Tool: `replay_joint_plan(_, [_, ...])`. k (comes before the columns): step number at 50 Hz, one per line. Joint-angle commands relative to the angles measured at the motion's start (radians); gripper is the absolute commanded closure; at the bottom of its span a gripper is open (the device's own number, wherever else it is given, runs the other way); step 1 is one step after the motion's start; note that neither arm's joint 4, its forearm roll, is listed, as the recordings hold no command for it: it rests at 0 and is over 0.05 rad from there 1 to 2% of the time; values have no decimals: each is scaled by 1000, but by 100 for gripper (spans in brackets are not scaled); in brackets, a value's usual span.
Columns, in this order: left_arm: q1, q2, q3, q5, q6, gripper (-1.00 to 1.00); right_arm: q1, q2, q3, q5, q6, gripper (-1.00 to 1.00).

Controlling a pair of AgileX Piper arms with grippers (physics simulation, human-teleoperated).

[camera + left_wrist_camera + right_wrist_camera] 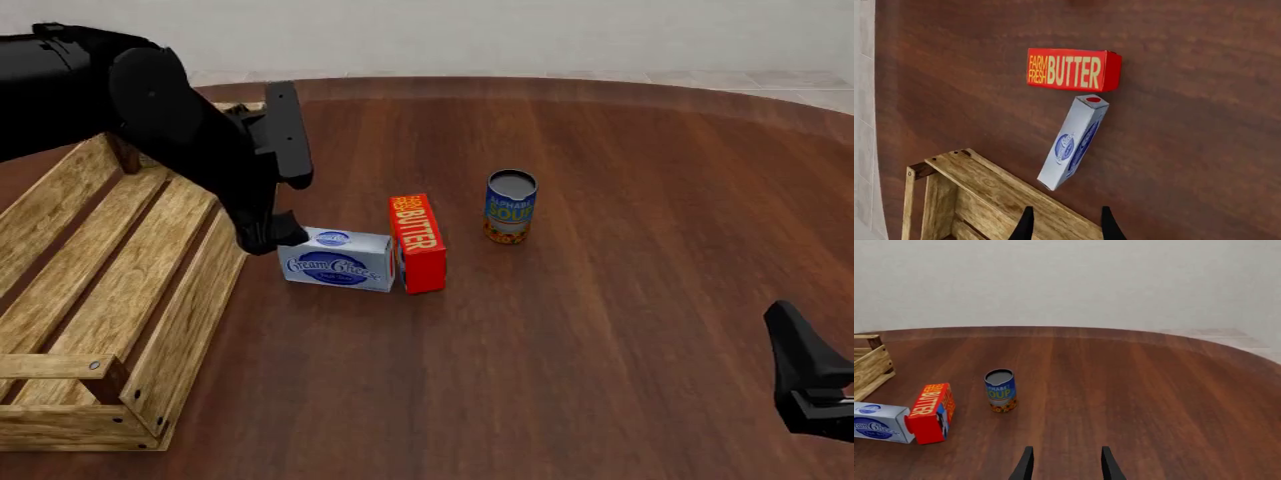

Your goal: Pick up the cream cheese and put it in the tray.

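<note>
The left end effector (1065, 224) hovers with fingers parted, holding nothing. Just ahead of it, the light blue-and-white cream cheese box (1073, 141) lies on the brown tabletop (641, 300), touching the red butter box (1074, 69), beside the light wooden slatted tray (94, 300).

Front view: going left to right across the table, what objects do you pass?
Tray → cream cheese → butter box → soup can → right gripper at the right edge.
</note>
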Motion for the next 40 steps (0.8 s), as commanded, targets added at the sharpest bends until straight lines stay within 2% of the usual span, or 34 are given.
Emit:
replay_joint_plan(1, [18,38,-17,-38,22,-100,6,9,0,-5,8,-100])
replay_joint_plan(6, [26,43,-18,-65,51,-100,23,29,0,-17,1,-100])
replay_joint_plan(9, [59,56,-8,-132,104,-100,31,35,0,-21,8,-100])
replay_joint_plan(14, [25,58,21,-149,95,-100,28,34,0,-21,6,-100])
replay_joint_plan(19, [14,65,55,-209,124,-100,23,34,0,-21,6,-100])
replay_joint_plan(23, [-31,30,115,-269,159,-100,22,36,0,-22,7,-100])
replay_joint_plan(29, [-46,29,109,-336,184,-100,19,39,0,-24,8,-100])
replay_joint_plan(32, [-56,24,121,-337,193,-100,19,38,0,-23,8,-100])
replay_joint_plan(33, [-63,12,149,-348,217,-100,17,37,0,-22,9,-100])
replay_joint_plan(40, [-52,59,105,-307,197,-100,17,46,0,-28,9,-100])
